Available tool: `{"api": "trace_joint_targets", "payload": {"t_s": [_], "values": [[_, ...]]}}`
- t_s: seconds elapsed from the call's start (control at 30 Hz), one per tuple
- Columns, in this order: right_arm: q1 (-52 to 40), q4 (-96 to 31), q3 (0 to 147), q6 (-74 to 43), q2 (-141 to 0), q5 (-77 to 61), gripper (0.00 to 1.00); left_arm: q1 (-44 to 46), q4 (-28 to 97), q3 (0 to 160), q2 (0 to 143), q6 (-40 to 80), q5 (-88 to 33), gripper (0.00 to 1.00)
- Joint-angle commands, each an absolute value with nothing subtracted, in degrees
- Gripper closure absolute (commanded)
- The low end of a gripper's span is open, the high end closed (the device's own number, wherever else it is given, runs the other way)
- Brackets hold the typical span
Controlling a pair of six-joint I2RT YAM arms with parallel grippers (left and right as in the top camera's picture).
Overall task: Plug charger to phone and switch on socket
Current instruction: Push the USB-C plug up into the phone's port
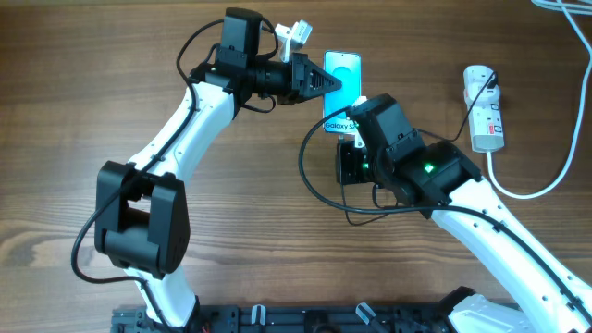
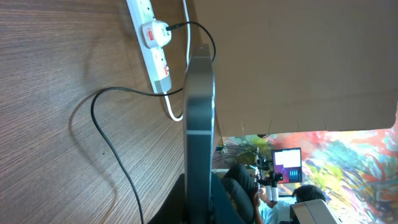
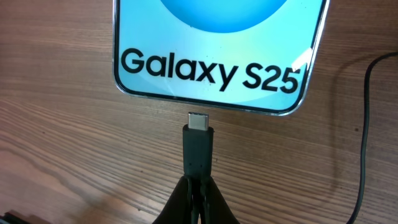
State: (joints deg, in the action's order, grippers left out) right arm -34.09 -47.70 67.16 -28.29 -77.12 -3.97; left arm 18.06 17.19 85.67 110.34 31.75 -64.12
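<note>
The phone has a cyan screen and is held flat above the table by my left gripper, which is shut on its side. In the left wrist view the phone shows edge-on between the dark fingers. My right gripper is shut on the charger's black connector. Its metal tip sits just below the phone's bottom edge, under the "Galaxy S25" text, with a small gap. In the overhead view the right gripper is right below the phone. The thin black charger cable loops across the table.
The white socket strip lies at the far right with a plug in it, and its thick white lead curves off the right edge. It also shows in the left wrist view, with the black cable trailing from it.
</note>
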Motion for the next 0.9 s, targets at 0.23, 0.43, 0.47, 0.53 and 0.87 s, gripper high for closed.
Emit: {"api": "trace_joint_targets", "payload": {"t_s": [0.23, 0.43, 0.47, 0.53, 0.87], "values": [[-34.11, -47.53, 68.79, -30.00, -76.18, -2.55, 0.96, 18.35, 17.30, 86.26, 108.75, 30.41, -65.10, 0.96], [-34.11, -47.33, 68.79, -29.93, -76.18, -2.57, 0.96, 18.65, 17.28, 86.26, 108.75, 30.41, -65.10, 0.96], [-34.11, -47.24, 68.79, -29.93, -76.18, -2.57, 0.96, 18.65, 17.30, 86.26, 108.75, 30.41, -65.10, 0.96], [-34.11, -47.20, 68.79, -29.87, -76.18, -2.55, 0.96, 18.65, 17.30, 86.26, 108.75, 30.39, -65.10, 0.96], [-34.04, -47.46, 68.79, -29.95, -76.18, -1.85, 0.96, 18.63, 17.30, 86.26, 108.75, 30.41, -65.34, 0.96]]}}
